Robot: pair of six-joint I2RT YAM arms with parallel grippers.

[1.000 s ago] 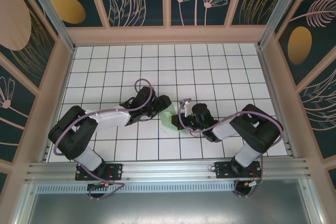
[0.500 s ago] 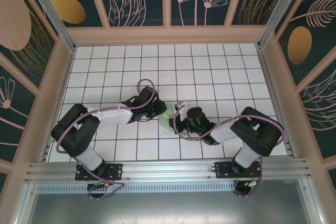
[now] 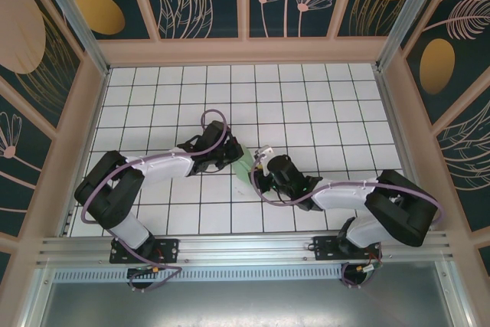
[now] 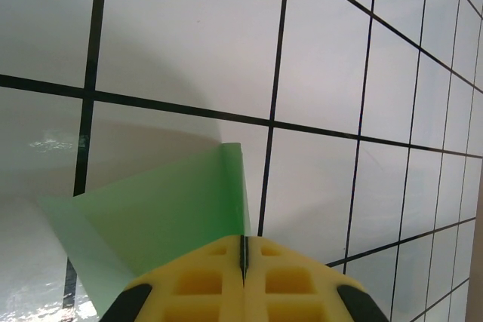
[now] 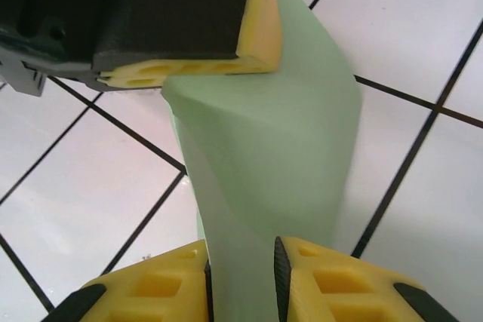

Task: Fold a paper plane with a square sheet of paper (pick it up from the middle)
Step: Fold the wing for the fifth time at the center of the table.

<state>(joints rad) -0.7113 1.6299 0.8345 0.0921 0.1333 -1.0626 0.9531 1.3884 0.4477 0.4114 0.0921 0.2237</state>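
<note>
Thin pale mint-green paper sheet (image 5: 279, 141), part-folded, long axis running pincer to pincer. Left pincer (image 4: 243, 250) clenched on one end; right pincer (image 5: 241, 262) parted around other end.

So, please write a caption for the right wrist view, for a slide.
Left gripper pinches the folded mint-green paper above the right gripper's parted yellow fingers.

No legible text, no labels or brand marks, no numbers or signs
</note>
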